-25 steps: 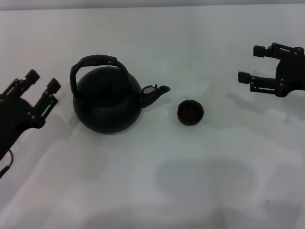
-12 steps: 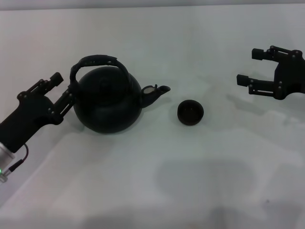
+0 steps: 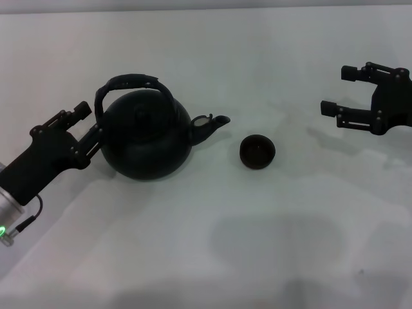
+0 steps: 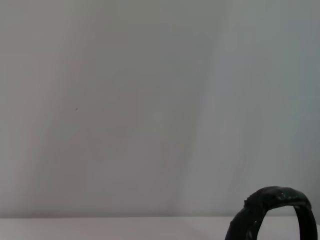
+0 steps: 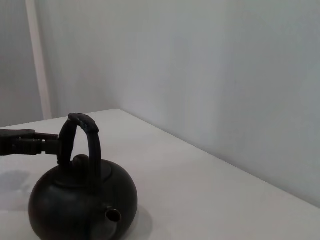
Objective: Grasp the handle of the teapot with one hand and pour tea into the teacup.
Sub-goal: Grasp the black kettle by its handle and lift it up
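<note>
One large round matte black teapot (image 3: 145, 140) stands upright on the white table (image 3: 257, 244), its short curved spout (image 3: 209, 127) pointing toward the robot's right. One thick black arched handle (image 3: 132, 86) with a rough wrapped surface spans its top, standing up over the flat lid. To the right of the spout, apart from it, sits one tiny round dark brown-black handleless teacup (image 3: 257, 151), upright, with its inside too dark to read.

Two grippers are in sight. The left gripper (image 3: 89, 124) lies just beside the teapot's left flank, near the foot of the handle, its two black fingers partly open with nothing between them; whether the lower finger touches the pot's wall cannot be told, black lying against black. The right gripper (image 3: 338, 90) hangs well to the right of the teacup and farther back, fingers parted and empty, its arm cut off by the picture's edge.

In the left wrist view only the top of the handle (image 4: 274, 212) shows, at the picture's border, the pot itself cut off. In the right wrist view the teapot (image 5: 82, 197) is cropped at its base, the teacup does not appear, and the left gripper's fingers (image 5: 25, 141) reach in beside the handle (image 5: 80, 142).
</note>
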Tool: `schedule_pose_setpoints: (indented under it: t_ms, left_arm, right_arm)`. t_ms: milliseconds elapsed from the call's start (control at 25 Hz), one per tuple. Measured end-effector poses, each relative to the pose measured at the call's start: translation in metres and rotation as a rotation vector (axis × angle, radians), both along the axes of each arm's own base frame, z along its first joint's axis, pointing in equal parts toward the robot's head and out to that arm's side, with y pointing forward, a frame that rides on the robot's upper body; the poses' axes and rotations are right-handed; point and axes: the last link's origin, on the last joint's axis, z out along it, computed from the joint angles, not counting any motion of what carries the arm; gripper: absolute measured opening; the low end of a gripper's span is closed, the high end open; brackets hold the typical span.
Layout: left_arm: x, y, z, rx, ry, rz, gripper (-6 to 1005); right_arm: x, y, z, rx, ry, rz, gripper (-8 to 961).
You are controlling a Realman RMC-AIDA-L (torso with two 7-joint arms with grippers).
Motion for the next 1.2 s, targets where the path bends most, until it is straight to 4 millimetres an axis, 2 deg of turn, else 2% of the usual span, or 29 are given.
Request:
schedule_pose_setpoints:
  t_ms: [640, 720, 1200]
  left_arm:
    - [0.002, 0.005, 0.003, -0.016, -0.043, 0.018, 470]
    - [0.002, 0.006, 0.004, -0.018, -0.05, 0.021, 276]
    - [0.0, 0.016, 0.009, -0.026, -0.061, 0.055, 186]
  right_arm:
    - [0.002, -0.002, -0.002, -0.003, 0.002, -0.003, 804]
    - [0.002, -0.002, -0.003, -0.003, 0.002, -0.002, 802]
    - [0.002, -0.003, -0.005, -0.002, 0.011, 0.0, 789]
